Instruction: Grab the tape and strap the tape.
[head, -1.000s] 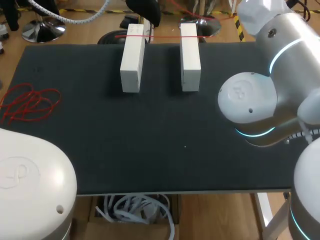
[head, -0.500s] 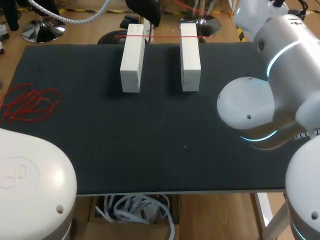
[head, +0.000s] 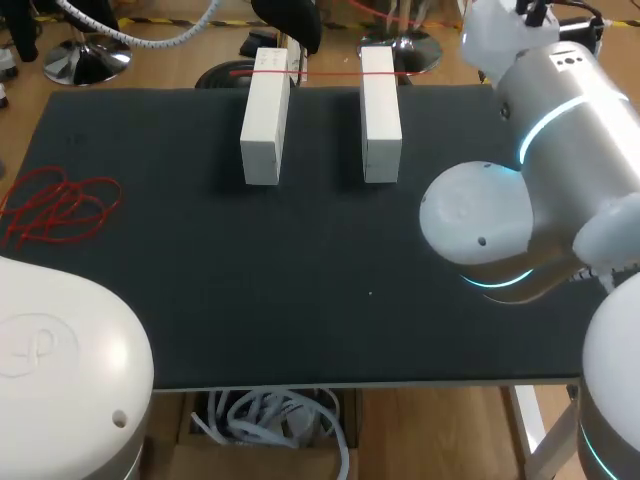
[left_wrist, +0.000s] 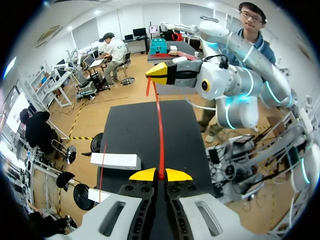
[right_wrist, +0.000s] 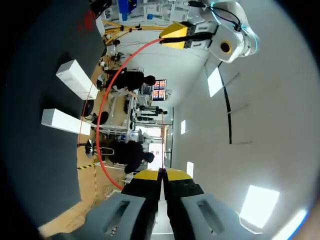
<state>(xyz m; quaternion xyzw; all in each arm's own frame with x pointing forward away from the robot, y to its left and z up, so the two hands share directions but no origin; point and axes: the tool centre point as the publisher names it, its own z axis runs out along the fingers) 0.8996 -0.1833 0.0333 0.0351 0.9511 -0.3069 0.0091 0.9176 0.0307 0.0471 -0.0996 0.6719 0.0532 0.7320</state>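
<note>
Holding the red tape (left_wrist: 160, 130), my left gripper (left_wrist: 160, 175) and right gripper (right_wrist: 161, 175) both clamped on it.
Next, I think: lay it across the white blocks (head: 265, 125).

Nothing legible anywhere: the left arm's white housing (head: 60, 350) bears only an embossed looped mark, no letters or numbers to read

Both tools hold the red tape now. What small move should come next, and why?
Probably keep the left tool still and carry on swinging the right tool around. The left tool and right tool are each shut on the red tape, which runs between them in the air and does not yet touch the blocks.
</note>
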